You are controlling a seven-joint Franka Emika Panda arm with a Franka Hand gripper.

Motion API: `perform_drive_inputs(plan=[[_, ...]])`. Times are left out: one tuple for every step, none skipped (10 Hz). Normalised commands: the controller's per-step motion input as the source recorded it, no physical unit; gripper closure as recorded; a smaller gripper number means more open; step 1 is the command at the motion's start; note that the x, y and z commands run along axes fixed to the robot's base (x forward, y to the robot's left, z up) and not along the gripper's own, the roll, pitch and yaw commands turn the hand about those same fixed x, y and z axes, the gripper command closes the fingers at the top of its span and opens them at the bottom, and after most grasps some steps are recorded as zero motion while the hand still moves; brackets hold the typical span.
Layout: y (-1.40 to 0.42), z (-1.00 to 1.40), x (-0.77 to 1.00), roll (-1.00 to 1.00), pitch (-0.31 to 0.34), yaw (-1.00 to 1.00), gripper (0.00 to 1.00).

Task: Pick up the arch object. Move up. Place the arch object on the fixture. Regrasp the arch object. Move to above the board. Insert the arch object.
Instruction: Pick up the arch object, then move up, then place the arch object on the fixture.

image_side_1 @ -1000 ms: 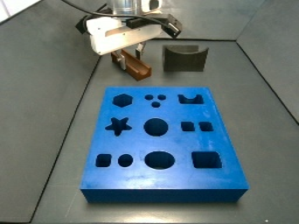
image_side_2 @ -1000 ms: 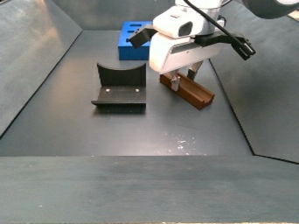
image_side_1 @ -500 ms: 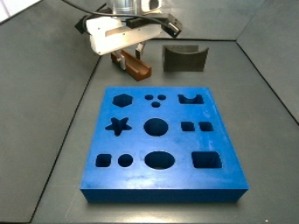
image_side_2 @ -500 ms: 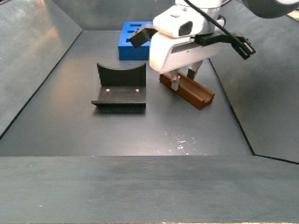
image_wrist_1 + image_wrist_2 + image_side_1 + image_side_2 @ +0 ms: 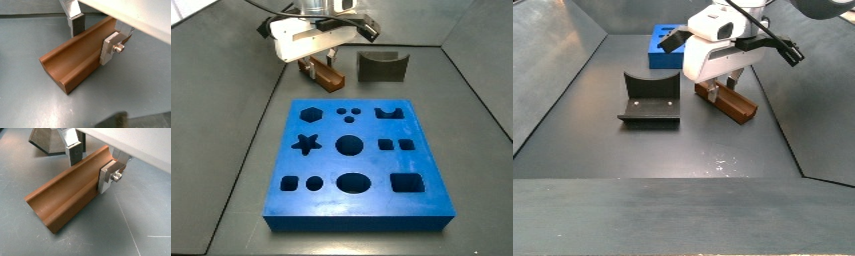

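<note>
Orange-brown and matte, the arch block [image 5: 67,193] lies flat on the grey bench [image 5: 251,150], channel face up, just behind the blue board [image 5: 356,165] and near the dark fixture [image 5: 381,67]. My end effector [image 5: 93,163] is down over one end of it, a silver finger on either long side; in both wrist views the pads [image 5: 111,44] look to be against the walls, and they are already pressing. The block rests on the bench, not lifted.

It looks to me like a rigid, solid piece, probably printed plastic or wood: light for its size, stiff, not fragile. Its sides are flat and parallel, which suits flat pads, and the dull surface should not be very slippery. My worry is leverage: I am placed towards one end, so the long free end [image 5: 63,75] may sag or swing when I rise. A firm squeeze across the two outer walls, below the channel's thin lips, seems the safest hold.
</note>
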Motion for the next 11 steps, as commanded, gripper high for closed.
perform_drive_inputs(plan=[[0.0,0.0,0.0,0.0,0.0,0.0,1.0],[0.0,0.0,0.0,0.0,0.0,0.0,1.0],[0.0,0.83,0.0,0.0,0.0,0.0,1.0],[-0.06,0.8,-0.02,-0.01,0.015,-0.03,1.0],[-0.05,0.7,-0.02,0.0,0.037,-0.03,1.0],[-0.02,0.58,-0.01,0.01,0.052,-0.03,1.0],[-0.01,0.44,-0.01,0.02,0.058,-0.03,1.0],[0.0,0.24,-0.02,0.03,0.05,-0.02,1.0],[0.0,1.0,0.0,0.0,0.0,0.0,1.0],[0.0,1.0,0.01,0.01,-0.012,0.0,1.0],[0.0,1.0,0.0,0.01,0.018,0.0,1.0]])
